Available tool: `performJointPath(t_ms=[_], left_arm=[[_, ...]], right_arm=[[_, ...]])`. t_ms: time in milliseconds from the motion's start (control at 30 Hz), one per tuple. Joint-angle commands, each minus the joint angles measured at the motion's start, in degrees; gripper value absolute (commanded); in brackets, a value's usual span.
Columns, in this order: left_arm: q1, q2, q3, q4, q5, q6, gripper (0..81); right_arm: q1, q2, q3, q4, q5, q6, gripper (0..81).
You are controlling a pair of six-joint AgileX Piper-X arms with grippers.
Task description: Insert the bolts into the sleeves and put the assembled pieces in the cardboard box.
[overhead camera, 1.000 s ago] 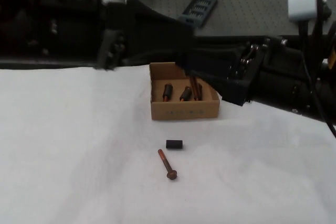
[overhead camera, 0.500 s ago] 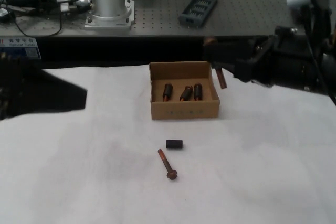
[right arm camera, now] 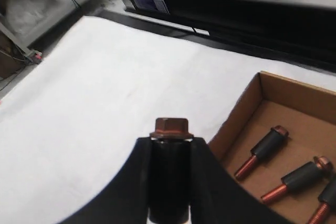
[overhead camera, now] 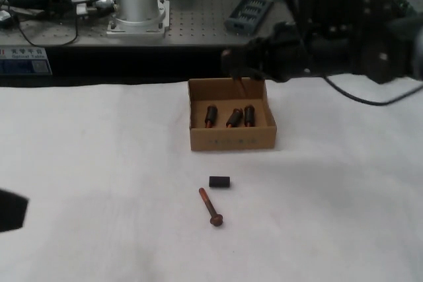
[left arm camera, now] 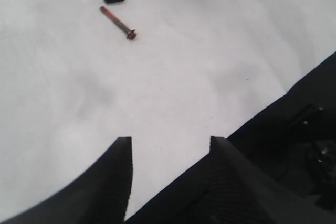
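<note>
Near the far rim of the cardboard box (overhead camera: 231,140): right tool (right arm camera: 170,150) clamped on the sleeve of an assembled piece (right arm camera: 171,126), bolt head protruding past the fingertips. Judged not yet above the box interior; release here likely to drop the piece onto the rim or outside. Grip on the sleeve alone, hence possible slipping of the bolt. Three finished pieces (overhead camera: 234,117) inside. In front of the box, loose bolt (overhead camera: 210,206) and loose sleeve (overhead camera: 219,181) apart on the surface (overhead camera: 99,163). Left tool (left arm camera: 169,150) well clear of the box, spread wide, empty.

The right gripper (right arm camera: 170,148) is held up and pinched shut on a sleeved bolt (right arm camera: 170,126), while the left gripper (left arm camera: 168,148) is held with its fingers spread wide.
</note>
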Motion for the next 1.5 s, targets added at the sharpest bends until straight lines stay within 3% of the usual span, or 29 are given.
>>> performJointPath(t_ms=[0, 300, 733, 800, 967, 1300, 1467], left_arm=[[0.0, -1.9, -0.4, 3.3, -6.3, 0.3, 33.6], [0.0, -2.5, -0.4, 5.2, -8.3, -4.0, 33.6], [0.0, -2.5, -0.4, 5.2, -8.3, -4.0, 33.6], [0.0, -2.5, -0.4, 5.2, -8.3, -4.0, 33.6], [0.0, -2.5, -0.4, 5.2, -8.3, -3.9, 33.6], [0.0, -2.5, -0.4, 5.2, -8.3, -3.9, 33.6], [0.0, -2.5, -0.4, 4.6, -8.3, -3.9, 33.6]], right_arm=[[-0.3, 4.0, -6.5, 3.9, 3.0, -3.0, 1.8], [-1.7, 16.6, -18.7, 11.1, 9.8, -4.4, 1.8], [-2.3, 24.3, -23.0, 15.9, 11.6, -5.7, 0.0], [-2.3, 24.1, -23.0, 16.4, 11.2, -5.7, 7.6], [-2.0, 23.1, -23.0, 18.9, 11.9, -5.7, 39.0], [-2.0, 16.1, -23.1, 22.0, 11.1, -5.8, 38.7], [-1.3, 9.7, -22.7, 29.5, 9.7, -8.8, 36.6]])
